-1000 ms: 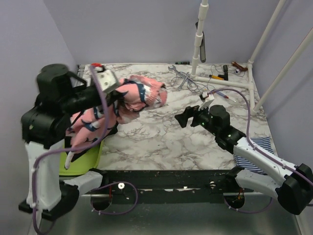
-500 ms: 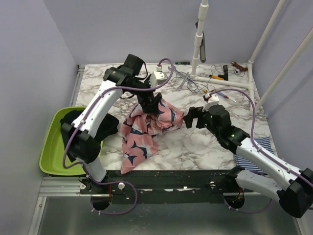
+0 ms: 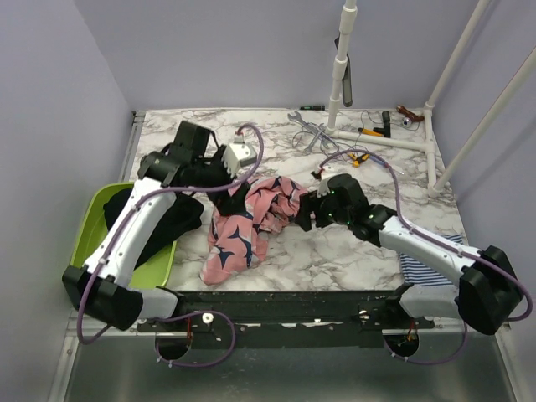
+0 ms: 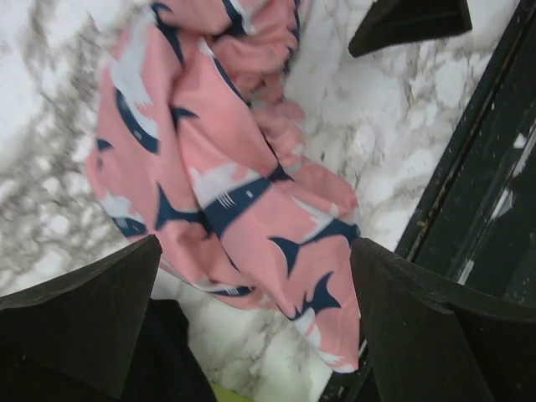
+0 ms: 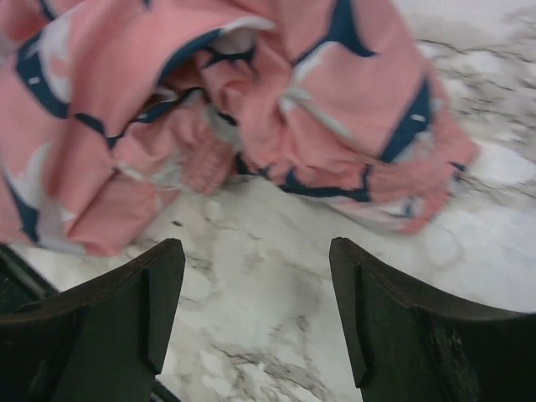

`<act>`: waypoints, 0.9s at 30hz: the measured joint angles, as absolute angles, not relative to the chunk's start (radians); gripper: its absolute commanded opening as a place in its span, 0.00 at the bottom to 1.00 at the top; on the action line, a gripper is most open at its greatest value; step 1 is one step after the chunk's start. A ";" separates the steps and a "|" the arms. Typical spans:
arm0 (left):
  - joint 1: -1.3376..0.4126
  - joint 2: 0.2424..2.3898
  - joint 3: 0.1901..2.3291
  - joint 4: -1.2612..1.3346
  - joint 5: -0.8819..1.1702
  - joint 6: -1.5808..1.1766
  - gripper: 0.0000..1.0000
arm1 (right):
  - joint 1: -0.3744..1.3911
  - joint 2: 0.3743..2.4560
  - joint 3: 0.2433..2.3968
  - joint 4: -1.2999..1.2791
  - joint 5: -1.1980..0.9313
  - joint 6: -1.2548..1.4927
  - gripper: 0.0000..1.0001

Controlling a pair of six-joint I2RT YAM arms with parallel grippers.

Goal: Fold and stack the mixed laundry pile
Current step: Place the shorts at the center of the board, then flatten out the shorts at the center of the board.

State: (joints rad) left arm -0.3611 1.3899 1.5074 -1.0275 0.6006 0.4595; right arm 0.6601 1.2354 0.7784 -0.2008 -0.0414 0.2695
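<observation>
- Left gripper [image 3: 237, 198] has its jaws spread wide and nothing in them. On the left wrist cam it hangs right over the pink shark-print garment [image 4: 218, 167] without pinching it.
- Right gripper [image 3: 303, 214] is also parted and empty. Its wrist cam shows only bare marble between the fingers [image 5: 142, 310], with the pink cloth just past the tips.
- So the pink garment [image 3: 249, 224] lies crumpled mid-table between the two grippers, one end trailing toward the near edge.
- The big black garment [image 3: 186, 214] is slumped half in, half over the rim of the lime green basin [image 3: 90, 219], right beside the pink one. The left arm crosses over it.
- The navy-and-white striped garment [image 3: 446, 244] is way off at the right near corner, mostly hidden under the right arm.
- The far edge of the marble table [image 3: 335, 255] is cluttered: a wrench [image 3: 296, 121], a tangle of cables [image 3: 322, 138], some hand tools [image 3: 370, 131], and a white pipe frame [image 3: 339, 71].
</observation>
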 measured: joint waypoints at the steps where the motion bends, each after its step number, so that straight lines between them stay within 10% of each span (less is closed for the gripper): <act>1: -0.367 1.343 1.449 -1.032 0.586 0.473 0.98 | 0.679 1.252 0.772 -0.167 -0.071 0.271 0.73; 15: -0.417 1.255 0.842 -0.937 0.382 0.509 0.96 | 0.738 1.686 0.810 0.121 -0.276 0.333 0.59; 17: -0.421 1.274 0.833 -0.905 0.374 0.507 0.82 | 0.738 1.709 0.829 0.159 -0.274 0.332 0.42; 22: -0.427 1.319 0.830 -0.847 0.369 0.511 0.00 | 0.738 1.732 0.839 0.200 -0.263 0.339 0.07; 27: -0.422 1.291 0.843 -0.836 0.352 0.514 0.00 | 0.737 1.671 0.839 0.180 -0.149 0.304 0.00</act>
State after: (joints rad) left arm -0.4217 1.2907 0.8433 -0.8360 0.3515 0.5140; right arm 0.7368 1.6707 0.8391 0.1802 -0.1486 0.3042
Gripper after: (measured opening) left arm 0.009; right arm 0.030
